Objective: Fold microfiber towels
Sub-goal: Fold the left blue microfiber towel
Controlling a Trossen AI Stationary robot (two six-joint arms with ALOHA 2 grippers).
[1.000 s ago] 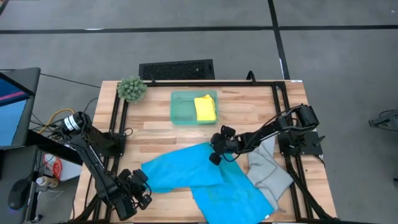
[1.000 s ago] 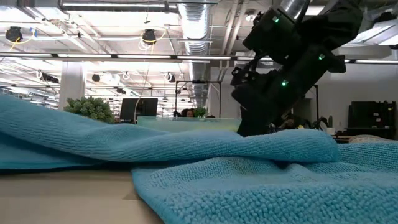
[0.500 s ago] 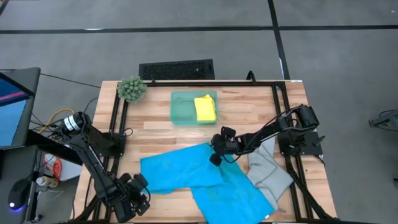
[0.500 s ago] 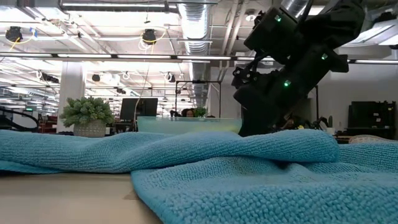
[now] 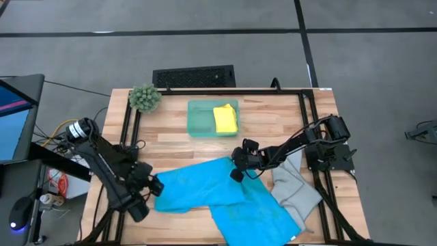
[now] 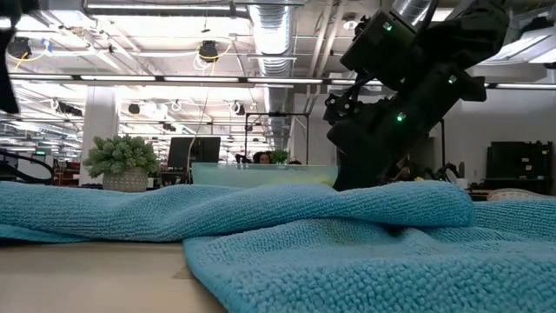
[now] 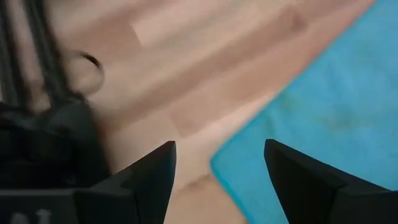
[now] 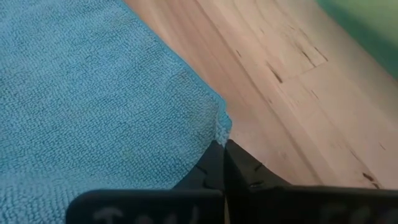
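A bright blue towel (image 5: 194,184) lies spread on the table, its right part on top of a second blue towel (image 5: 259,213). A light grey towel (image 5: 297,188) lies at the right. A yellow towel (image 5: 225,118) sits folded in the teal tray (image 5: 198,119). My right gripper (image 5: 235,172) is shut on the upper blue towel's far right corner. My left gripper (image 5: 151,186) hovers open just off that towel's left edge (image 7: 273,118), touching nothing. My right gripper pinches the upper blue towel's far right corner (image 8: 219,129) between its two fingertips (image 8: 214,163). The fingers slant down from the table's right side. The corner stays low, and the rest of the towel lies slack on the table and on the second blue towel.
A fuzzy green plant (image 5: 145,97) stands at the far left corner. A black frame (image 5: 130,137) runs along the table's edges. Bare wood (image 5: 171,143) lies between the tray and the blue towels.
My left gripper has opened and let go of the upper blue towel's left end, then moved toward the table's far edge. The towel's raised left part has dropped flat onto the table. Its right corner has stayed in my right gripper.
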